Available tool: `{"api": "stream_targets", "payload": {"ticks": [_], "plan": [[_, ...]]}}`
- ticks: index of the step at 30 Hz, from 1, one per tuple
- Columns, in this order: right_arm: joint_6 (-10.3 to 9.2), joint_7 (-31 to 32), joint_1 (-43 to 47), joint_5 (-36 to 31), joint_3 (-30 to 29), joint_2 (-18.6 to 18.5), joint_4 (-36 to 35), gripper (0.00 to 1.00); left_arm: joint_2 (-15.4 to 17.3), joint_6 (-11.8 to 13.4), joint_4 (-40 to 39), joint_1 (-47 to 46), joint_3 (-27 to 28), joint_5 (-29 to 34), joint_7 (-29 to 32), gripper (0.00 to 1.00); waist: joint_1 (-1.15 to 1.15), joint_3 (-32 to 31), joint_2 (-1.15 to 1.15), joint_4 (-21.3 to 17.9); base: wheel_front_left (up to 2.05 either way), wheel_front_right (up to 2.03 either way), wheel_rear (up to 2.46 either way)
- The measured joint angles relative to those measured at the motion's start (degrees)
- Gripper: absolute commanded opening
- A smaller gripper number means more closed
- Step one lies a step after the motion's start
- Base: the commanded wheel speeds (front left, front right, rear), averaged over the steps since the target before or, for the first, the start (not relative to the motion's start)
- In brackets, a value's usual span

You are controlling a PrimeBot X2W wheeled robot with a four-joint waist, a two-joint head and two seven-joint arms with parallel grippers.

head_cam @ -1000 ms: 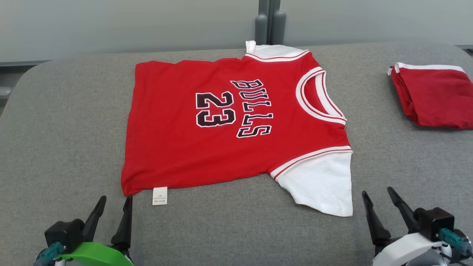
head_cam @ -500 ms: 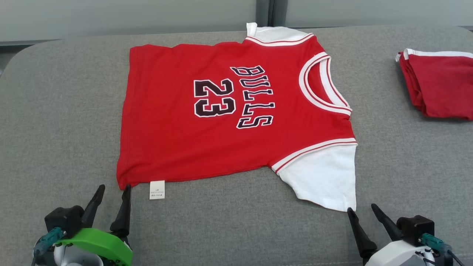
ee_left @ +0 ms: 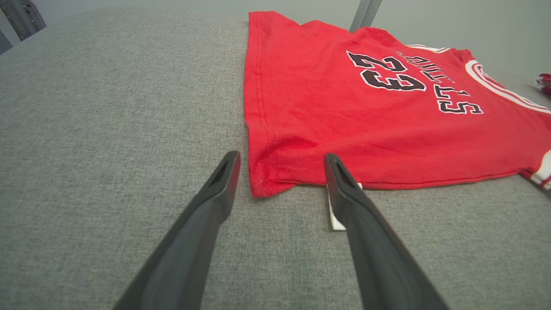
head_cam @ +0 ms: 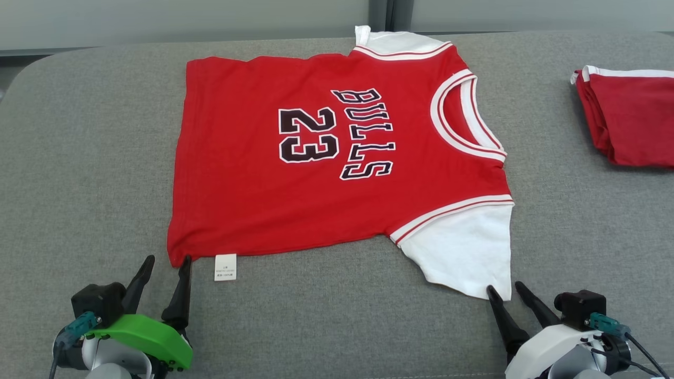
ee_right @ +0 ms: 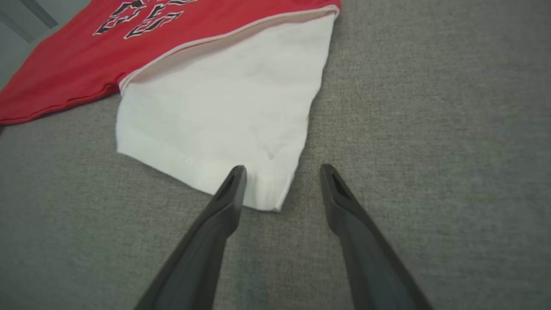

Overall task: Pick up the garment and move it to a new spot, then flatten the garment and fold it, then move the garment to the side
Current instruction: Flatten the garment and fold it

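The garment (head_cam: pixel 337 152) is a red jersey with white sleeves and "BULLS 23" in black, spread flat on the grey cushion, collar to the right. My left gripper (head_cam: pixel 168 259) stands open at the near left hem corner (ee_left: pixel 260 187), fingertips either side of it, beside a white care label (head_cam: pixel 225 267). My right gripper (head_cam: pixel 504 287) is open at the tip of the near white sleeve (ee_right: pixel 241 116), whose corner lies between the two fingers. Nothing is held by either.
A second red garment (head_cam: pixel 629 118), folded, lies at the far right of the grey cushion (head_cam: pixel 89 158). A pale wall and a grey post (head_cam: pixel 389 13) run behind the cushion's back edge.
The head view has tilted down, shifting the whole picture. Both grippers have come down at the jersey's near corners; the right fingers now straddle the sleeve tip and stand slightly closer together.
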Motion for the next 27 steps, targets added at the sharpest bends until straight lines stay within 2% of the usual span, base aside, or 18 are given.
{"api": "stream_targets", "payload": {"ticks": [3, 4, 5, 6, 7, 22, 23, 24, 25, 27], "plan": [[0.37, 0.21, -0.51, 0.42, 0.45, 0.92, 0.92, 0.34, 0.02, 0.0, 0.66, -0.19, 0.01, 0.0, -0.01, 1.0, 0.0, 0.21, 0.0, 0.03, 0.0, 0.0, 0.0], [0.52, 0.23, -0.67, 0.69, 0.45, 1.11, 1.25, 0.21, 0.03, 0.0, 1.21, -0.47, -0.03, 0.0, -0.01, 1.0, 0.0, 0.31, 0.0, 0.02, 0.0, 0.0, 0.0], [0.75, 0.29, -0.71, 0.86, 0.52, 1.14, 1.59, 0.21, 0.07, 0.0, 1.56, -0.71, -0.07, 0.0, -0.01, 1.0, 0.0, 0.36, 0.0, 0.01, 0.0, 0.0, 0.0], [0.89, 0.3, -0.75, 0.91, 0.6, 1.14, 1.86, 0.06, 0.07, 0.0, 1.78, -0.85, -0.09, 0.0, -0.01, 1.0, 0.0, 0.4, 0.0, -0.02, 0.0, 0.0, 0.0], [1.26, 0.3, -0.81, 1.03, 0.69, 1.15, 2.07, 0.0, 0.08, 0.0, 2.19, -1.02, -0.22, 0.0, 0.01, 1.0, 0.0, 0.45, 0.0, -0.06, 0.0, 0.0, 0.0], [2.52, 0.4, -4.32, 1.23, 1.49, 1.4, 4.03, 0.0, 0.26, -0.01, 7.51, -4.35, -0.15, -3.21, 1.63, 0.98, 0.0, 1.98, 0.0, -2.15, 0.0, 0.0, 0.0], [2.54, 0.14, -4.47, 1.23, 1.47, 1.4, 4.2, 0.0, 0.25, -0.01, 7.82, -4.53, -0.26, -3.27, 1.9, 0.78, 0.0, 2.11, 0.0, -2.29, 0.0, 0.0, 0.0], [2.72, 0.08, -4.53, 1.23, 1.42, 1.4, 4.35, 0.0, 0.25, -0.01, 8.25, -4.77, -0.68, -3.28, 2.32, 0.26, 0.0, 2.2, 0.0, -2.39, 0.0, 0.0, 0.0], [2.74, -0.12, -4.61, 1.23, 1.4, 1.4, 4.52, 0.0, 0.16, -0.01, 8.5, -4.98, -1.12, -3.42, 2.56, 0.0, 0.0, 2.25, 0.0, -2.47, 0.0, 0.0, 0.0], [2.75, -0.35, -4.82, 1.23, 1.4, 1.41, 4.83, 0.0, 0.07, -0.01, 8.58, -5.24, -2.29, -3.78, 2.72, 0.0, 0.0, 2.29, 0.0, -2.57, 0.0, 0.0, 0.0]]}}
